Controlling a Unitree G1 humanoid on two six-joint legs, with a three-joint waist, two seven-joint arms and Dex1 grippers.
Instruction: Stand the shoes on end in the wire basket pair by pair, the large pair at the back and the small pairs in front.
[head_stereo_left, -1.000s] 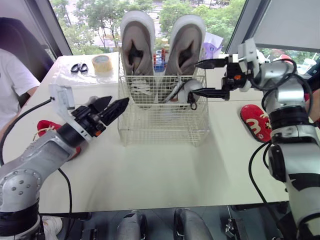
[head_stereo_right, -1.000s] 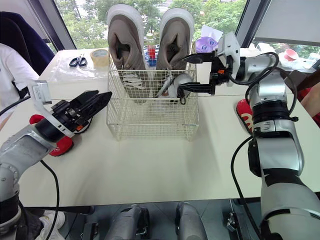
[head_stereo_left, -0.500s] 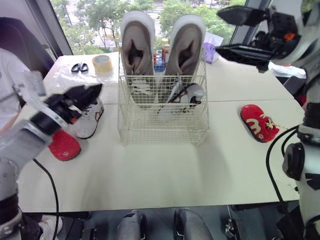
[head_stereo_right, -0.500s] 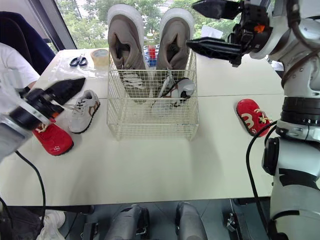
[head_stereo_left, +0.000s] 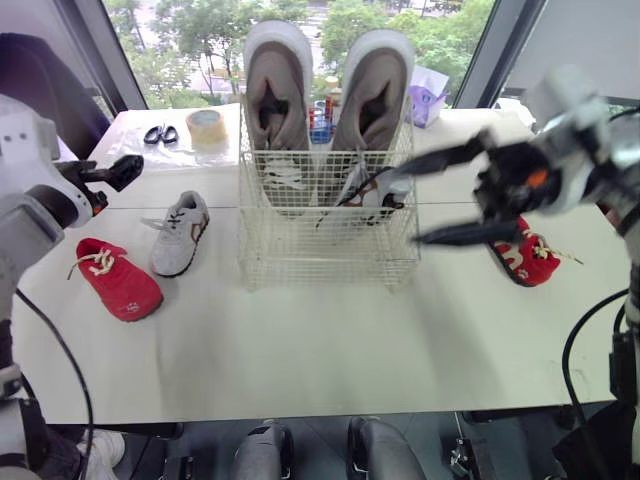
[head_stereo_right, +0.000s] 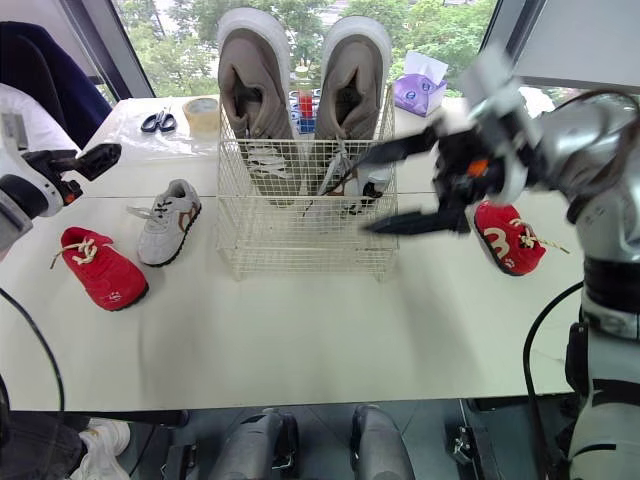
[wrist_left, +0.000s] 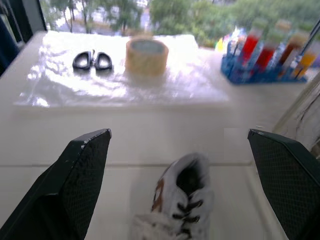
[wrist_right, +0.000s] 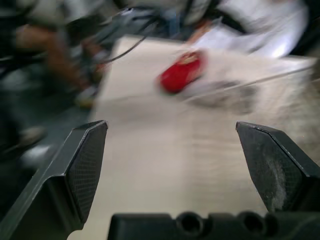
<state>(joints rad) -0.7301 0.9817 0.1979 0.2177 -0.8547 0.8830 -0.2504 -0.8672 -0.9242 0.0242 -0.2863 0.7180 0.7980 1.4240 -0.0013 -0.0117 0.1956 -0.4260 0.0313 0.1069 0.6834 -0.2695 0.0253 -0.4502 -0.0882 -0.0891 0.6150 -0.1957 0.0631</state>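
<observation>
In the wire basket (head_stereo_left: 330, 262) the large pair (head_stereo_left: 275, 95) stood at the back, one small white shoe (head_stereo_left: 378, 188) in front; its mate (head_stereo_left: 180, 232), the left red shoe (head_stereo_left: 117, 281) and the right red shoe (head_stereo_left: 527, 256) lay on the table (head_stereo_left: 320, 345); left gripper (wrist_left: 177, 132) and right gripper (wrist_right: 170, 125) gaped empty

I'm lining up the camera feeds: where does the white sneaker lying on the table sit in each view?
Left eye view: the white sneaker lies left of the wire basket, beside a red shoe.
Right eye view: the sneaker lies left of the basket.
Left wrist view: it lies ahead of the open left claw.
Shared landmark: the tape roll behind it.
</observation>
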